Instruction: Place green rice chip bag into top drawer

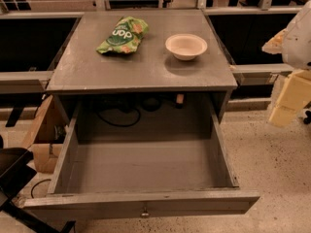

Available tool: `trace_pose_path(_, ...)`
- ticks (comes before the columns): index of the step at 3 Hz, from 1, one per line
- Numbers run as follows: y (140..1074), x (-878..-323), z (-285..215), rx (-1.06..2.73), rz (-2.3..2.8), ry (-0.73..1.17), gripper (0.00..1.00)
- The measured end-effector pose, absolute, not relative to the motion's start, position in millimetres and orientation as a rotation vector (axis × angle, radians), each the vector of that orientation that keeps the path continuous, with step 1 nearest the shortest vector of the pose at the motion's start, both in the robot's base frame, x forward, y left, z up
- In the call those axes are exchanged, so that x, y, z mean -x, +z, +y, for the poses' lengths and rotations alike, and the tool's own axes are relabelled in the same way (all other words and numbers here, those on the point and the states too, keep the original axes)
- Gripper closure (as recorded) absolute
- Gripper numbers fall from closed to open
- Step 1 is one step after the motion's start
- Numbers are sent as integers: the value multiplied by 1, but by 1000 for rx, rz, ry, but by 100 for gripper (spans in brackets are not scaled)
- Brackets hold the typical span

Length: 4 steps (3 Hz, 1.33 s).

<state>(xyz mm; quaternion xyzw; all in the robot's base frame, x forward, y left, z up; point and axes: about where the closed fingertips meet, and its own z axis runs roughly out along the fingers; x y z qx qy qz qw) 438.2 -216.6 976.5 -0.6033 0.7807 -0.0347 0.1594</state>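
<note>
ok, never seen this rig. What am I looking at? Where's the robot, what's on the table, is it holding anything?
There is one picture, from a single camera looking down at a grey cabinet from the front. Where the camera is mounted isn't known. The robot is a mobile base with one arm. Only the pale arm and its claw show, at the right edge, beside the cabinet and well clear of the things on it. On the top lie a green bag, back left, and a bowl to its right, not touching. The drawer below is pulled open with a black cable and a few small things at the back. The bag is meant to go in there and hasn't been picked up yet.
</note>
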Motion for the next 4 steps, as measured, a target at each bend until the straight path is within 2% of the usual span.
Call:
trace_pose_path(1, 977, -438, -217, 1724, 2231, -99, 0)
trace_pose_path(2, 991, -474, -205, 1580, 2181, 11, 0)
trace_pose_path(4, 1038, -541, -148, 1289, 2084, 19, 0)
